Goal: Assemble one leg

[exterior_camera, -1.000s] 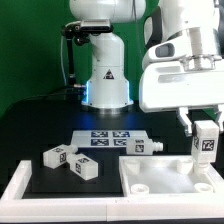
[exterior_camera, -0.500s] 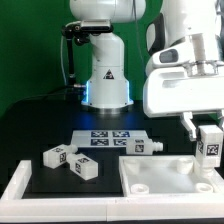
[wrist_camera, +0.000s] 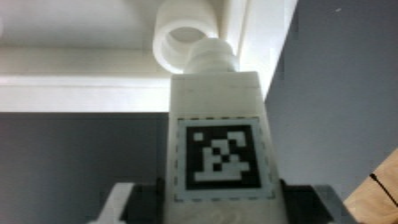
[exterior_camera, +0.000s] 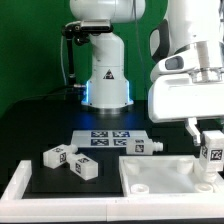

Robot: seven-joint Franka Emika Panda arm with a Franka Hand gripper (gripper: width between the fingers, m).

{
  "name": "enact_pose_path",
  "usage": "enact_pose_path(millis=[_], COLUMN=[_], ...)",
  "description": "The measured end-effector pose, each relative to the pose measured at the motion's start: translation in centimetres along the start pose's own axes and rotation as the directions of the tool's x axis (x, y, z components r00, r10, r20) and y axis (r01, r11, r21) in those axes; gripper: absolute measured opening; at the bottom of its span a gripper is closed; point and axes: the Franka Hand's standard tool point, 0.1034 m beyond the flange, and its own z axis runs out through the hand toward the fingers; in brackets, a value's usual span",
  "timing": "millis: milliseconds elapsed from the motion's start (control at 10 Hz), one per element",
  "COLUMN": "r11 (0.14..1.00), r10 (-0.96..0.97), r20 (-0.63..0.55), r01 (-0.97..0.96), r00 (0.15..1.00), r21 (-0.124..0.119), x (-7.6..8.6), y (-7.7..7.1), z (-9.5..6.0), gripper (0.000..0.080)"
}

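Note:
My gripper (exterior_camera: 210, 140) is shut on a white leg (exterior_camera: 211, 156) with a black marker tag, holding it upright over the right corner of the white tabletop (exterior_camera: 160, 178) at the exterior view's right. In the wrist view the leg (wrist_camera: 217, 130) fills the middle, its screw tip pointing at a round hole (wrist_camera: 178, 42) in the tabletop's corner, and my fingers (wrist_camera: 135, 205) press both sides of it. Three more white legs lie on the black table: two at the left (exterior_camera: 56, 155) (exterior_camera: 83, 168) and one in the middle (exterior_camera: 142, 147).
The marker board (exterior_camera: 108, 138) lies flat behind the parts. The robot base (exterior_camera: 105, 75) stands at the back. A white rim (exterior_camera: 20, 185) borders the table's front and left.
My gripper has moved to the exterior view's right and down with the leg, bringing it closer to the tabletop's right corner.

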Motion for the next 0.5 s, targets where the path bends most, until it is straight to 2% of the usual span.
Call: enact_pose_path(millis=[500], r11=[1.000], r10=[-0.003], r20=[0.004], r01=[0.003], r00=[1.000], r21=[-0.008], x=[-0.48], y=[0.39], z=[0.80], gripper=[0.0287])
